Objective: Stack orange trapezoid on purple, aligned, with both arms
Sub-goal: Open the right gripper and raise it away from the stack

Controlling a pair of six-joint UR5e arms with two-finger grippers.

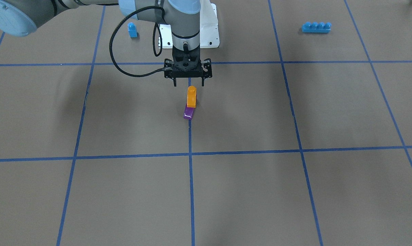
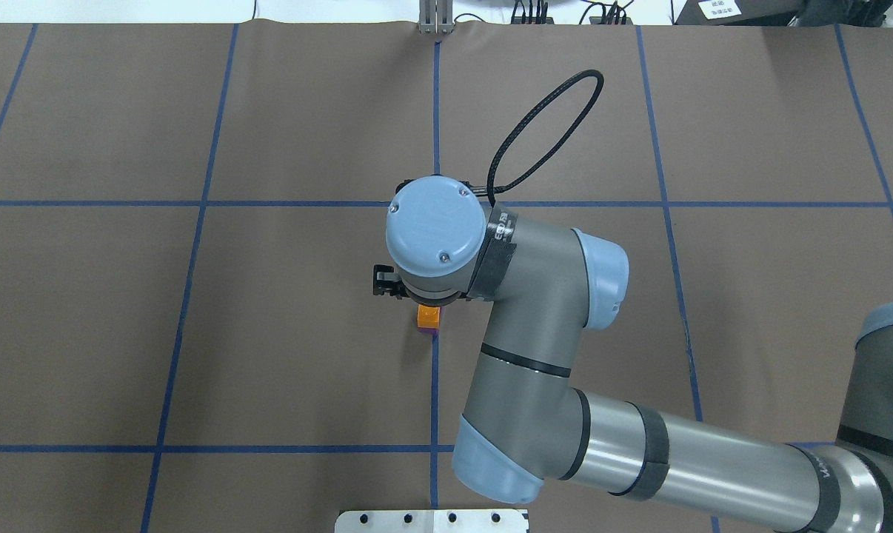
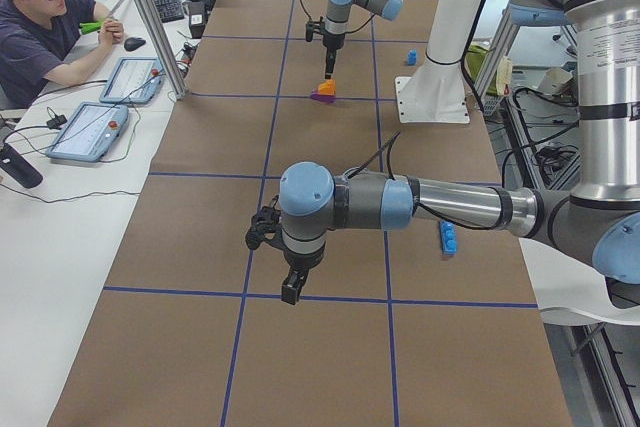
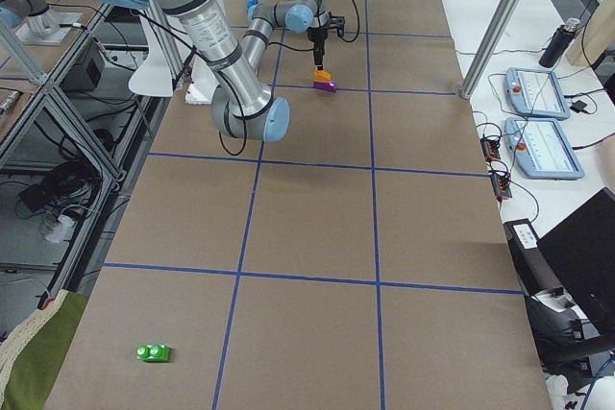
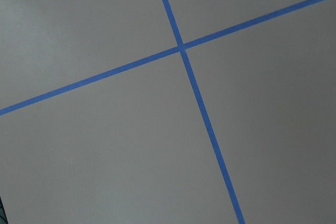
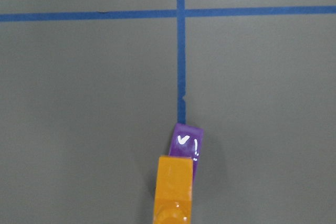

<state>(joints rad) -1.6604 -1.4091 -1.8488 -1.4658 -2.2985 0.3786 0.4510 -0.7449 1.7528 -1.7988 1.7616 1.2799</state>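
Note:
The orange trapezoid (image 1: 191, 97) sits on the rear part of the purple block (image 1: 189, 113) at the table's middle, on a blue tape line. The purple block's sloped end sticks out in front and looks turned slightly off the orange one in the right wrist view (image 6: 185, 144). My right gripper (image 1: 188, 84) hangs just above the orange stud, open and empty. My left gripper (image 3: 290, 292) hovers over bare table far from the blocks. It shows only in the exterior left view, so I cannot tell whether it is open or shut.
A small blue single-stud block (image 1: 132, 30) and a long blue four-stud brick (image 1: 316, 27) lie near the robot's side. The white base plate (image 1: 211, 34) stands between them. A green toy (image 4: 154, 353) lies far off. An operator (image 3: 40, 27) sits beside the table.

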